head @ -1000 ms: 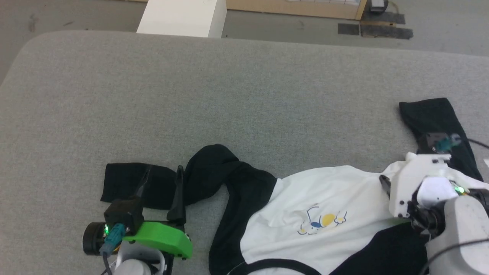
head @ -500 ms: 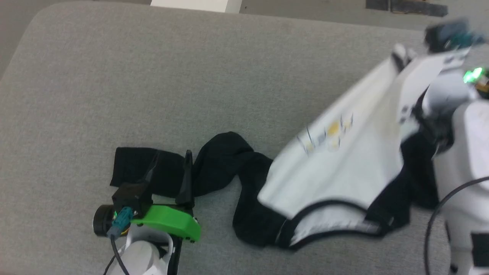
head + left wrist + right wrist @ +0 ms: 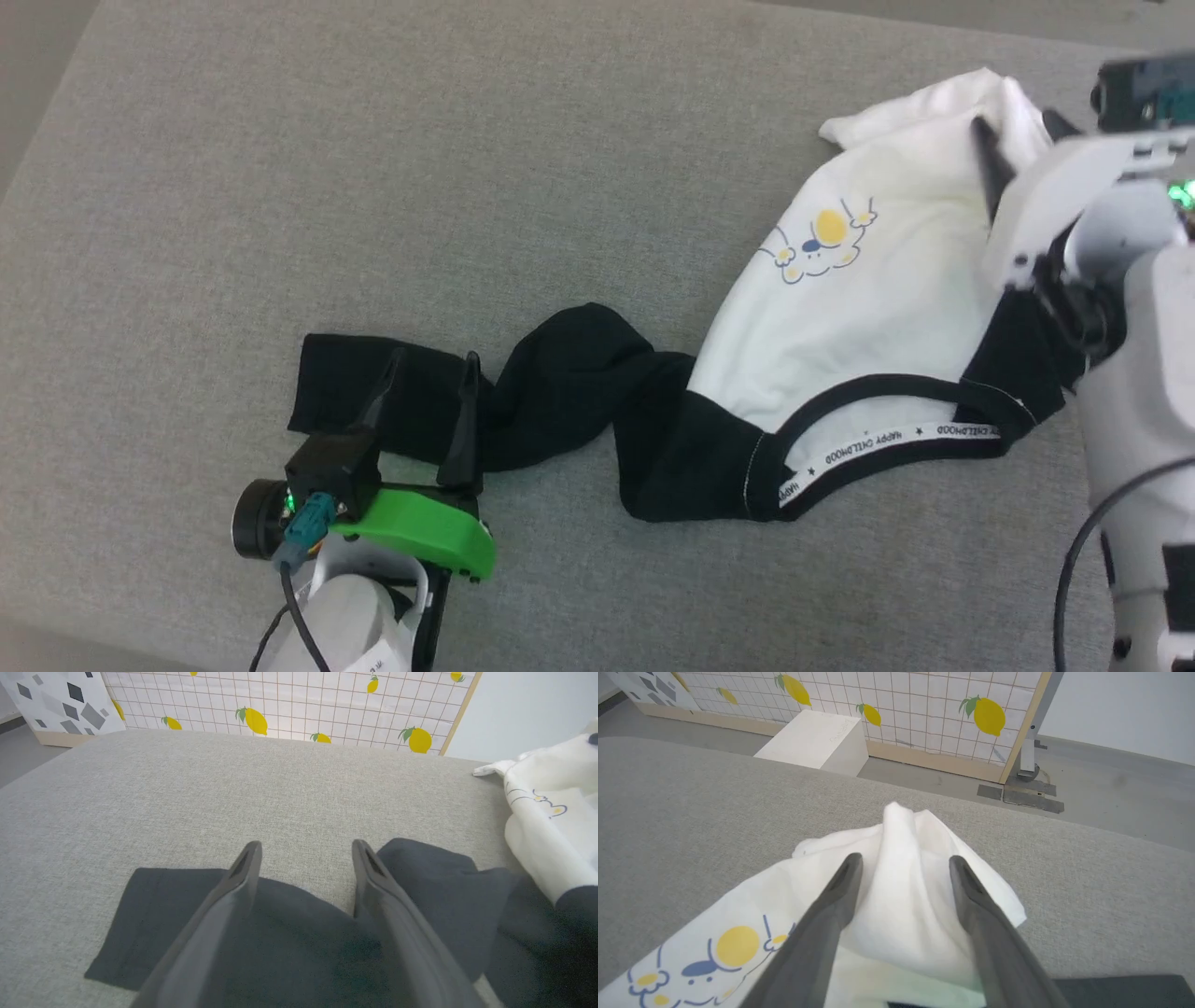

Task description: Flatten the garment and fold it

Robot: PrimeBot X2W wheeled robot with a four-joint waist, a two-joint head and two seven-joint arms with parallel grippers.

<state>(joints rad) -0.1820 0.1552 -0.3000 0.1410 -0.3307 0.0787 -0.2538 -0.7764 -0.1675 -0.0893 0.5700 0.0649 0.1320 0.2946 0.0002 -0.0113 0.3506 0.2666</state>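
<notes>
Grey cloth covers the big bench (image 3: pixel 373 187), and far behind it is a white tiled wall with yellow lemons (image 3: pixel 289 700). Your white shirt with black long sleeves (image 3: pixel 868 317) lies crumpled on the right side of the bench. Its yellow-and-blue cartoon picture (image 3: pixel 822 247) faces up, and its neckband with small letters (image 3: pixel 878 446) is on the near side. One black sleeve (image 3: pixel 560 383) runs out to the left. Your left pincer (image 3: pixel 434 355) is over the end of that sleeve, fingers apart. Your right pincer (image 3: pixel 904 858) is at the far right, fingers apart, with a bump of white cloth between them.
</notes>
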